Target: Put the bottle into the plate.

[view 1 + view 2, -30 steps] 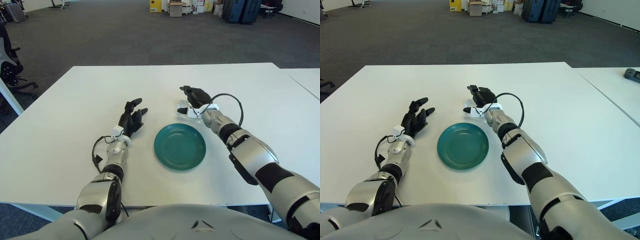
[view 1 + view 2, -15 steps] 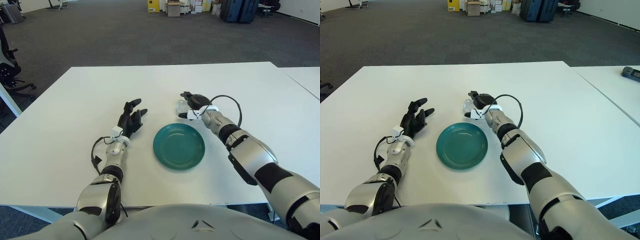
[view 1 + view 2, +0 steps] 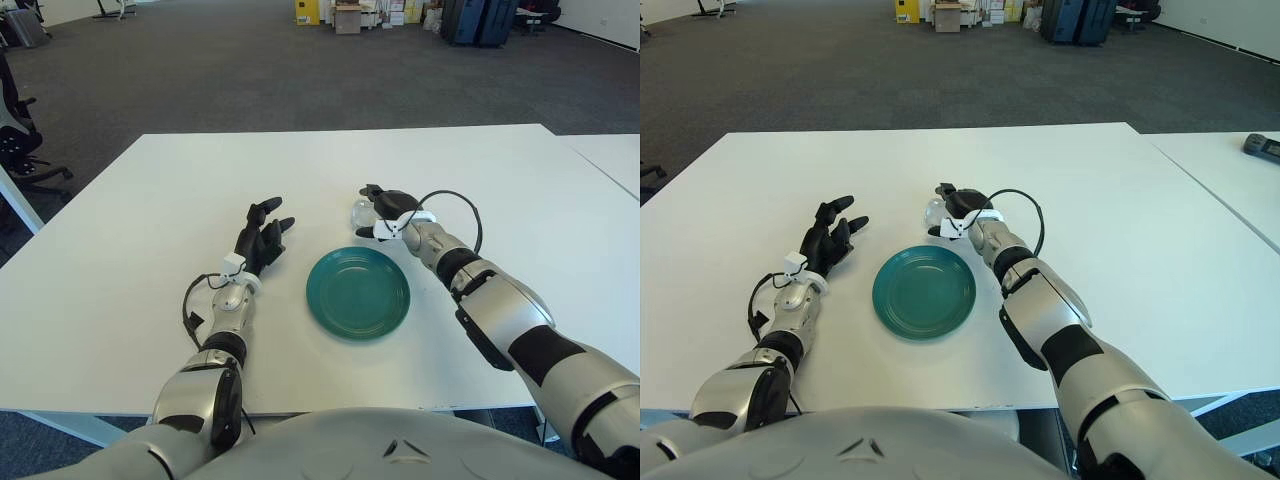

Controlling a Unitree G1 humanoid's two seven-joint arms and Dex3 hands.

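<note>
A small clear bottle (image 3: 359,211) stands on the white table (image 3: 150,230), just beyond the far right rim of the teal plate (image 3: 358,292). My right hand (image 3: 380,208) is at the bottle's right side. Its fingers are open around the bottle from the far and near sides, and the bottle still rests on the table. The plate is empty. My left hand (image 3: 262,235) is held above the table to the left of the plate, fingers spread and holding nothing.
A second white table (image 3: 610,155) stands to the right, with a dark device (image 3: 1262,146) on it. An office chair (image 3: 15,130) is off the left edge. Boxes and cases stand far back on the carpet.
My right hand has come down from above the bottle and kept its fingers open around it. The left hand has not moved.
</note>
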